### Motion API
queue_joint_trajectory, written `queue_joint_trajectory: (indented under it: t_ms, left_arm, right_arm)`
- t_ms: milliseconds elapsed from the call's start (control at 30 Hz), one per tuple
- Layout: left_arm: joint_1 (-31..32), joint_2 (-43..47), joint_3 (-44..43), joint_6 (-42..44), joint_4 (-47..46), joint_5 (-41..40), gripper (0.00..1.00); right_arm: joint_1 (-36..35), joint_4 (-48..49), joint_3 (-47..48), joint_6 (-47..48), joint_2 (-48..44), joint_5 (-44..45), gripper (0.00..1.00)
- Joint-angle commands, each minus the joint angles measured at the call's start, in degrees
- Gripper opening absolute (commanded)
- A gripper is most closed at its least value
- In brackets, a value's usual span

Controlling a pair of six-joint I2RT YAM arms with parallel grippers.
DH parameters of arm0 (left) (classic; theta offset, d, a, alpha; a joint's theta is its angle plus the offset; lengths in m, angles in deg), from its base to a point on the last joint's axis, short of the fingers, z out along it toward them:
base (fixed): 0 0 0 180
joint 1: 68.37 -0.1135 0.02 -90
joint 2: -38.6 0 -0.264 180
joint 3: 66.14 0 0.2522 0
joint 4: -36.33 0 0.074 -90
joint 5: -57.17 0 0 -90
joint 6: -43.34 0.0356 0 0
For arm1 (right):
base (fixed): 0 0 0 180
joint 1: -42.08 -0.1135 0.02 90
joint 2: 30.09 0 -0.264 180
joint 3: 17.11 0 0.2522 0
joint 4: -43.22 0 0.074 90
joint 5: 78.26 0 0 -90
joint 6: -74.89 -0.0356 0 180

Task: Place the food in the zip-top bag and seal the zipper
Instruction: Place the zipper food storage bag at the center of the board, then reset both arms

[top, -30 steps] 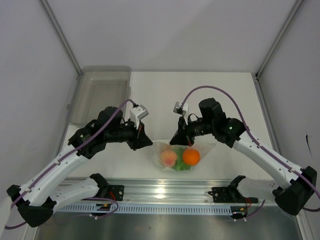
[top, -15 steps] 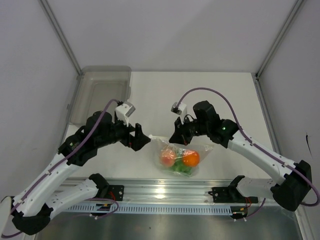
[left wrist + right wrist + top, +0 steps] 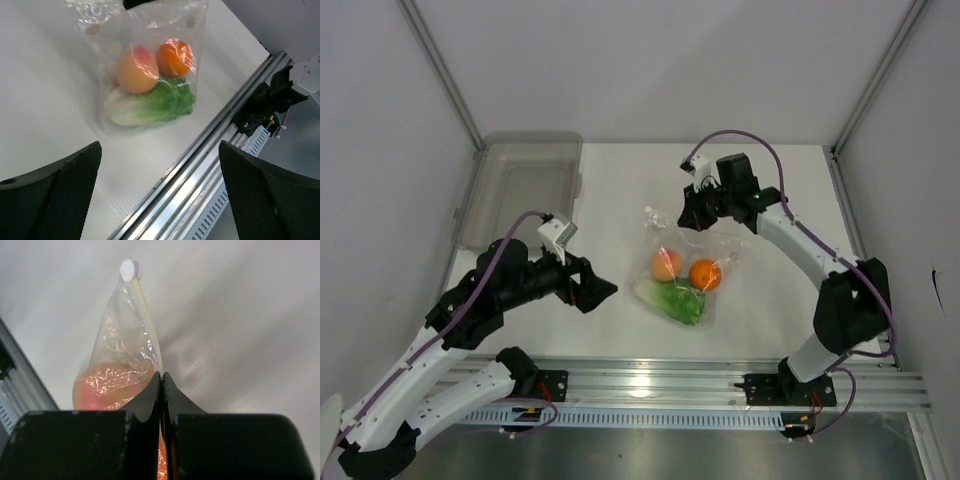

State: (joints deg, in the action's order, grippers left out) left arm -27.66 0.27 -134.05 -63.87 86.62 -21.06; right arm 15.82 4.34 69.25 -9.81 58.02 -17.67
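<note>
Back from the bag (image 3: 100, 31), left tool (image 3: 596, 291) has seemingly let go.

The bag (image 3: 658, 235) is clear, lettuce (image 3: 672, 298) green-white, fruits (image 3: 704, 273) orange and peach.

The table (image 3: 620, 190) was viewed whole from high above its near edge. The zip-top bag (image 3: 105, 50), shared by all views, was framed obliquely from the left wrist, closely from the right.
</note>
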Motion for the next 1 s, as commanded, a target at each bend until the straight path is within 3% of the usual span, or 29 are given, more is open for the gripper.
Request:
queue_joint_trajectory:
  t_ms: [0,200,400,467,500,567,733,867,900,967]
  left_arm:
    - [-0.10,1.93,1.59,-2.39,-1.99,3.61,0.99]
    - [-0.10,5.45,3.09,-3.44,-1.21,5.37,0.99]
    - [-0.10,7.91,4.58,-4.06,0.38,5.46,0.99]
    - [-0.10,8.09,5.11,-4.76,0.56,5.02,0.99]
    - [-0.19,8.09,5.11,-5.11,0.64,4.76,1.00]
    - [-0.19,7.83,5.46,-5.90,0.64,4.23,1.00]
    - [-0.19,7.56,6.34,-6.96,-0.24,4.41,0.99]
    - [-0.10,7.13,6.86,-8.01,0.38,2.03,1.00]
    - [-0.19,7.04,6.60,-8.19,0.47,1.16,1.00]
    - [-0.19,6.69,6.78,-9.06,0.64,0.01,0.99]
  right_arm:
    - [2.69,0.69,7.54,5.86,8.96,-1.26,0.00]
    - [5.95,1.22,17.48,6.21,22.07,1.63,0.00]
    - [8.86,1.23,25.29,3.40,28.51,5.32,0.00]
    - [8.86,0.34,26.98,3.05,30.00,6.55,0.11]
    - [8.77,-0.01,27.94,2.18,30.36,6.90,0.23]
    - [8.86,-0.80,28.82,1.65,30.62,8.13,0.35]
    - [7.98,-3.08,29.88,-0.90,27.21,13.74,0.86]
    - [4.21,-6.95,28.31,-3.62,19.66,27.53,0.90]
    - [3.16,-8.61,27.26,-4.15,15.72,29.48,0.99]
    - [-0.36,-10.98,22.53,-8.25,11.66,38.70,0.99]
